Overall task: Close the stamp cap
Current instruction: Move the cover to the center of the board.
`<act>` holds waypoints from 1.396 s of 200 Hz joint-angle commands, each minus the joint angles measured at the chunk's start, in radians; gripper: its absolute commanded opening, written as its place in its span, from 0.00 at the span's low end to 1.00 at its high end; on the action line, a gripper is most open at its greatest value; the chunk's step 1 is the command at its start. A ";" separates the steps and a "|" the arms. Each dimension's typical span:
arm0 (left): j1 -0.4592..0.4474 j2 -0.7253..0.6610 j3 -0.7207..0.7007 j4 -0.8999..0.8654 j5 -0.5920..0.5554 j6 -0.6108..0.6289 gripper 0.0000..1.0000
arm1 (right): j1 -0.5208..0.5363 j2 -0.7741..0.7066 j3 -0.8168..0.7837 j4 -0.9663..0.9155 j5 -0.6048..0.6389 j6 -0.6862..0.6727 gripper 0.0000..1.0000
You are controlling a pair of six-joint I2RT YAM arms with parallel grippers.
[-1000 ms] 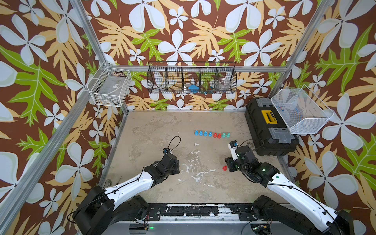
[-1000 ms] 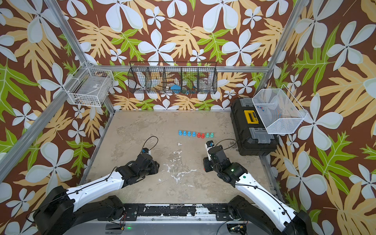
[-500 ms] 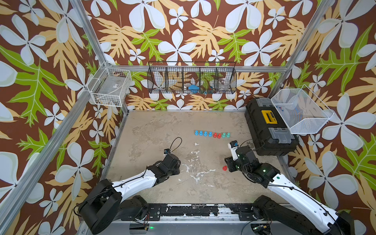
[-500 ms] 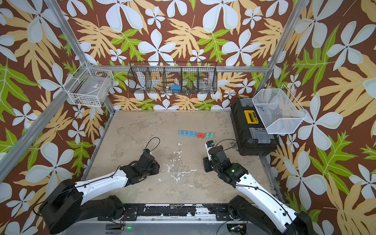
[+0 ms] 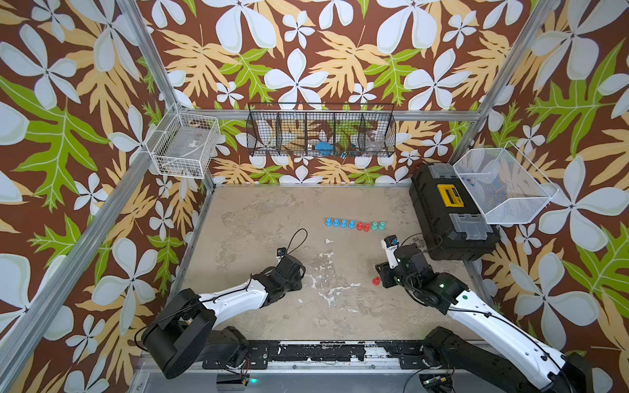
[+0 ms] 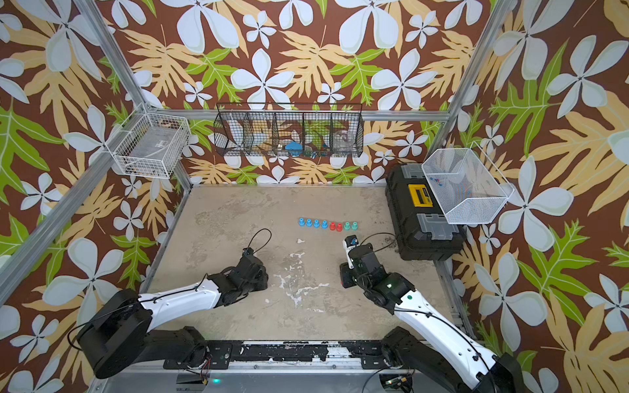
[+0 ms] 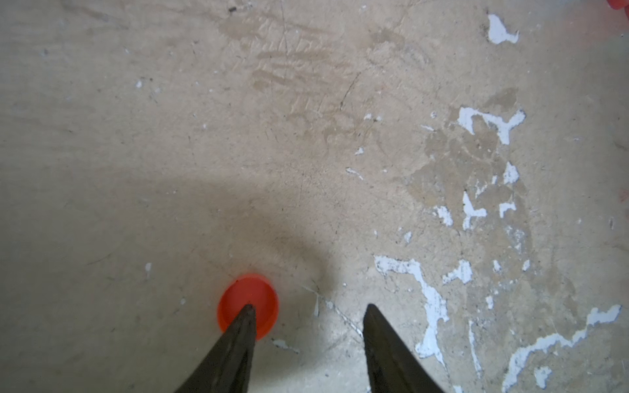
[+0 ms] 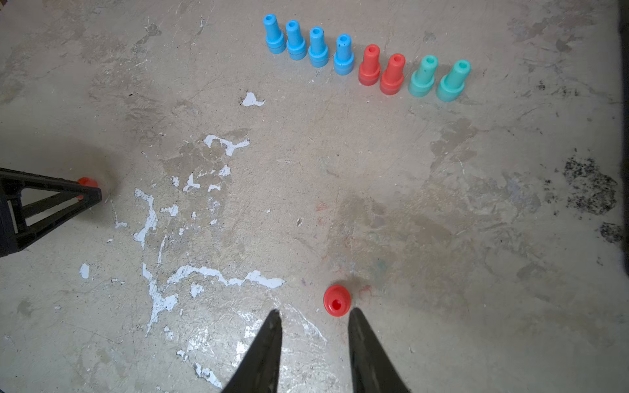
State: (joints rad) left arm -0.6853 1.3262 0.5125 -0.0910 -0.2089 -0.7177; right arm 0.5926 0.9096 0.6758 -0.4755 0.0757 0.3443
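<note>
left gripper (image 7: pixel 309 308) was spread, nothing pinched. the red cap (image 7: pixel 248 291) lay flat on the table (image 7: pixel 170 119) right at the tip of one finger (image 7: pixel 238 347). the tip overlapped it in my wrist view, outside the gap, and i couldn't tell if they touched. right gripper (image 8: pixel 315 311) was spread too, empty. the red stamp (image 8: pixel 337 301) stood upright just ahead of its tips, nearer one finger. cap and stamp sat well apart, one by each gripper. a row of eight stamps (image 8: pixel 369 64), blue, red and green, stood well ahead of the right gripper.
</note>
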 commanded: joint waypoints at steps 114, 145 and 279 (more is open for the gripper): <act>0.000 0.075 0.030 0.051 0.070 0.043 0.52 | 0.001 0.001 -0.004 0.019 0.006 0.012 0.34; -0.034 0.102 0.046 0.062 0.059 0.030 0.52 | 0.001 -0.004 -0.005 0.021 0.007 0.013 0.35; -0.230 0.427 0.377 0.086 0.065 -0.001 0.50 | 0.001 -0.015 -0.005 0.020 0.007 0.016 0.35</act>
State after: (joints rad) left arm -0.9131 1.7294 0.8547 0.0330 -0.1558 -0.7162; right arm 0.5926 0.8989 0.6697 -0.4717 0.0780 0.3515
